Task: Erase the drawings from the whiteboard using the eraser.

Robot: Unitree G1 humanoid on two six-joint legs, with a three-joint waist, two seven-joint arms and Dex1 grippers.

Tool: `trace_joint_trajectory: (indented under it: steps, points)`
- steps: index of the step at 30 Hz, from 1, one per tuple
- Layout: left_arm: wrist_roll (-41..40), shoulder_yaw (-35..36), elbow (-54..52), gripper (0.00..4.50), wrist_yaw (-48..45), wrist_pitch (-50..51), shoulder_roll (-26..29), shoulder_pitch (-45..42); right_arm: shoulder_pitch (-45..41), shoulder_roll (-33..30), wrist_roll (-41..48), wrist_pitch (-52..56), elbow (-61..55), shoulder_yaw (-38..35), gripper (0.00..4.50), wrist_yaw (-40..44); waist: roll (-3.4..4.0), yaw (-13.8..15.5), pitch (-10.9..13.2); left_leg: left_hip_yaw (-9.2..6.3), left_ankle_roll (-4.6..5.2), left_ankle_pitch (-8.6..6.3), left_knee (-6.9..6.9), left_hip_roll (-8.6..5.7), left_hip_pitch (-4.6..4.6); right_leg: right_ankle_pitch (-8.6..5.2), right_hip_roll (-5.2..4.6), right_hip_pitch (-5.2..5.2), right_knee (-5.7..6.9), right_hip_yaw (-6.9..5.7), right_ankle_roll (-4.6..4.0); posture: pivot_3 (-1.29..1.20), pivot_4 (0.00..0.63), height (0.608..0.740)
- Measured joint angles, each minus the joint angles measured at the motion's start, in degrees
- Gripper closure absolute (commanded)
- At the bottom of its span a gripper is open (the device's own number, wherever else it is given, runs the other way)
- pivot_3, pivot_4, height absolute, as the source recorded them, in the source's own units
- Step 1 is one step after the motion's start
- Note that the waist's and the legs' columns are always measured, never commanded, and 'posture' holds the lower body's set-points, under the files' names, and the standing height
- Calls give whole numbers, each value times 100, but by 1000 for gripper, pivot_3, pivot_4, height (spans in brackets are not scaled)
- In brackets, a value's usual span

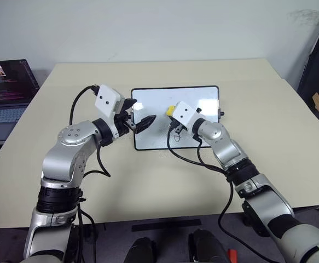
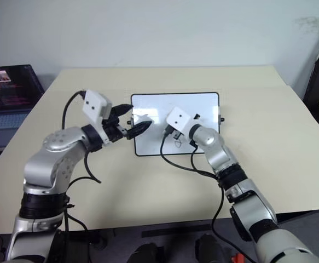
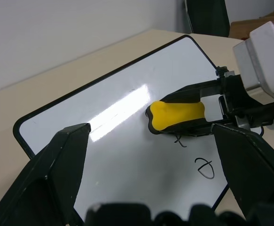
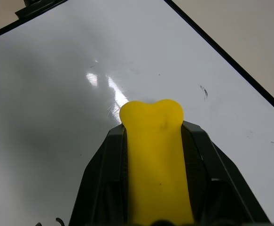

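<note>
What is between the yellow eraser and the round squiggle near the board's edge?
Between the eraser and the round squiggle sits one smaller squiggle, just under the eraser, then bare whiteboard. The left wrist view shows it.

Bright even light, glare streak on glossy whiteboard (image 3: 127, 106), soft shadows, sharp focus

You have the whiteboard (image 1: 154, 104) lying flat near the middle of the worktop (image 1: 257, 109). The eraser (image 3: 176, 114) sits over its surface, beside the drawings (image 3: 205, 168). A laptop (image 1: 6, 90) stands off the worktop's left edge.
</note>
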Motion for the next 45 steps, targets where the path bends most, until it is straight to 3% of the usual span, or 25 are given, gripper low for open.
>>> trace_joint_trajectory:
  steps: [11, 29, 45]
  points:
    - [-2, -13, -36, 0, 8, 1, -36, 41, -423, -40, -68, -285, 540, -94, 3307, -460, 1, 26, 1, -4, -5, 10, -2, 0, -7, 5, 0, -4, 0, -3, -1, 0, 150, 740]
    - [-105, -59, -75, 0, 27, 26, -125, 163, -900, 387, 107, -310, 1155, -358, 3308, -553, 4, 12, 4, 0, -6, 11, -14, 7, -14, 4, 4, -13, -19, 0, -1, 0, 150, 740]
    - [-223, 119, -104, 0, 131, 133, -45, 347, -169, -242, 377, 20, 150, -605, 3308, -126, 3, 171, 3, -9, -5, 10, -11, 2, -14, 4, -1, -2, -18, -7, -1, 0, 150, 740]
